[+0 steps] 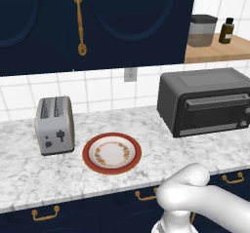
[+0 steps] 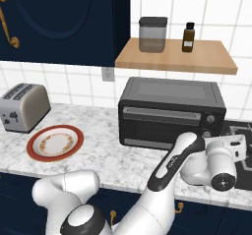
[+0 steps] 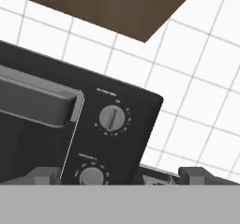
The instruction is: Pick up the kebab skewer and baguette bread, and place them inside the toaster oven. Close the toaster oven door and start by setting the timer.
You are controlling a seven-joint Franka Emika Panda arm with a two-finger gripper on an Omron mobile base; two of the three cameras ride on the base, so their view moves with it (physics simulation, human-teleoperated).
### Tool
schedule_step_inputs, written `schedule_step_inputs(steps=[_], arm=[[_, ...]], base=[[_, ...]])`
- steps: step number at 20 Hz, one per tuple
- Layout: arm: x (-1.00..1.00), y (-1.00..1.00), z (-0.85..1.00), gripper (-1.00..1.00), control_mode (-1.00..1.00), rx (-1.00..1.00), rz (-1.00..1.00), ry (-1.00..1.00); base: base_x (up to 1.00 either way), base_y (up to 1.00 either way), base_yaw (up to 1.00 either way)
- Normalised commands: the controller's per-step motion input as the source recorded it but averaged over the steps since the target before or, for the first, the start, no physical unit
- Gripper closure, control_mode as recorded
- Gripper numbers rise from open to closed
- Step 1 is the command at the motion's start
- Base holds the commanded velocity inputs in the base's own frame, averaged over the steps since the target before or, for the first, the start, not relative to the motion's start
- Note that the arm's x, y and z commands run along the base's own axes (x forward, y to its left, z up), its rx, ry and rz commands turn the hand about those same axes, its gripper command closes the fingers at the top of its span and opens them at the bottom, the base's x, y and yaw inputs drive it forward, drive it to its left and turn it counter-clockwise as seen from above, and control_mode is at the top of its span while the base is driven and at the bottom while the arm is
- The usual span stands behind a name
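toaster oven point(image 3: 93, 124) controls are faced by the gripper point(image 3: 119, 176); its fingers point(image 3: 44, 175) are held spread wide, pinching nothing. between the fingertips a lower knob point(image 3: 91, 176) is seen, close ahead. just beyond and above it an upper dial point(image 3: 111, 119) is set. the toaster oven door point(image 2: 165, 126) is shut, its bar handle point(image 3: 37, 101) off past one fingertip. farthest, white wall tiles point(image 3: 197, 78) are seen.

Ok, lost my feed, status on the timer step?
End effector open, facing toaster oven dials. Toaster oven door shut. Nothing in the way.
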Motion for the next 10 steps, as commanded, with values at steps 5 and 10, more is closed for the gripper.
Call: schedule_step_inputs(steps=[5, 10], arm=[[0.17, 0.00, 0.00, -1.00, -1.00, 0.13, -0.02, -0.02], [0.36, 0.00, 0.00, -1.00, -1.00, 0.13, -0.02, -0.07]], base=[[0.00, 0.00, 0.00], [0.00, 0.00, 0.00]])
